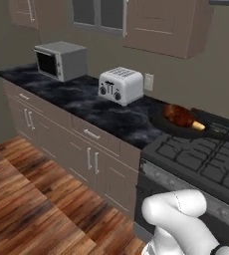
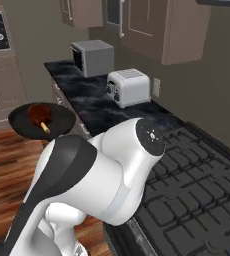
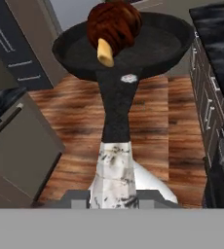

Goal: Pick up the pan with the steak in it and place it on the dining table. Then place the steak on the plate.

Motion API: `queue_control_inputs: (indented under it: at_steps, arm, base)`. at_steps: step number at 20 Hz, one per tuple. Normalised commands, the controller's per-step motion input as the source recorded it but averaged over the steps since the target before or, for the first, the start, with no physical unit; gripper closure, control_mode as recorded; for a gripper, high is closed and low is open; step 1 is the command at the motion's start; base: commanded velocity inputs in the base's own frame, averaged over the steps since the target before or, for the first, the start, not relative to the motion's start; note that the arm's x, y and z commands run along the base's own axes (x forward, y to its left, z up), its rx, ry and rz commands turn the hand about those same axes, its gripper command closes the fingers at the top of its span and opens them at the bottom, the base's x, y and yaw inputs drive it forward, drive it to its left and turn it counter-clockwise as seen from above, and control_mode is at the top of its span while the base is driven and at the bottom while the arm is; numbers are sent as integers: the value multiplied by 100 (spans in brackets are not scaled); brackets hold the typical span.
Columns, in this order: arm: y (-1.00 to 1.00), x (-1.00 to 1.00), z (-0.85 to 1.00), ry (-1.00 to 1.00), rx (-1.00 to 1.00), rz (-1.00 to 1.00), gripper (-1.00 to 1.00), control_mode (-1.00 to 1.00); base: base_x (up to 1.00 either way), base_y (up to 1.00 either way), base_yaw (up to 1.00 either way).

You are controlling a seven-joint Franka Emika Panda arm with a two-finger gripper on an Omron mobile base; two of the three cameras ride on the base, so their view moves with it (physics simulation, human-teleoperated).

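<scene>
In the hand view the shallow round black frying pan filled the upper centre of the frame, its long black handle with the silver tip running down to the bottom centre, where the gripper was clenched on that silver end. The small reddish-brown steak with its tan bone end lay in the pan toward the upper rim, over brown wooden floorboards. In the right base view the pan hung at the left of the frame, off the black marble-patterned wall counter. A white toaster and a grey microwave stood on that counter, upper centre
</scene>
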Motion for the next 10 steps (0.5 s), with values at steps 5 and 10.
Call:
queue_control_inputs:
  at_steps: [5,10]
  arm:
    - [0,0,0,0,0,0,100,100]
    - [0,0,0,0,0,0,100,100]
  base:
    - [-5,0,50]
    - [-4,0,50]
